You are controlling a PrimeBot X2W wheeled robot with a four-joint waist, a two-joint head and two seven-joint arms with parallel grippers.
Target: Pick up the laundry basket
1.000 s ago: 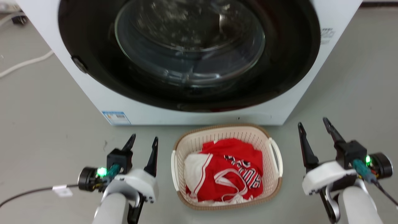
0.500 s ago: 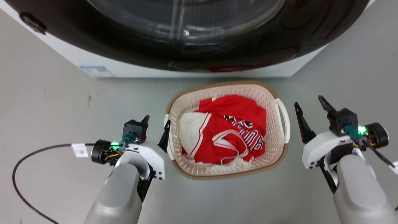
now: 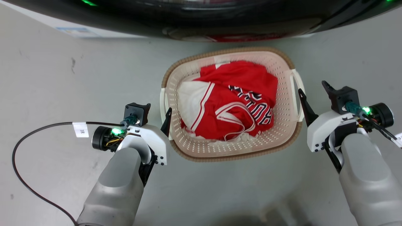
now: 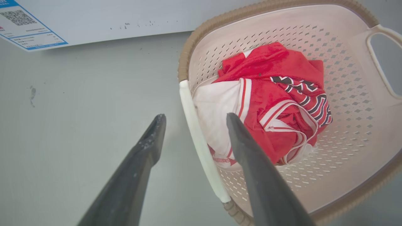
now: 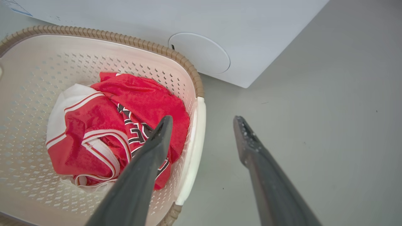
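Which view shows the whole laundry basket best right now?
Head view: the laundry basket lies whole in frame, rim and both handles. Left wrist view cuts off its right edge and shows the open left claw either side of the left handle. Right wrist view crops its left side, with the open right claw either side of the right handle.

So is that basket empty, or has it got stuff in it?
Not empty. The laundry basket holds a crumpled red and white garment, heaped in the middle; bare perforated floor shows around it.
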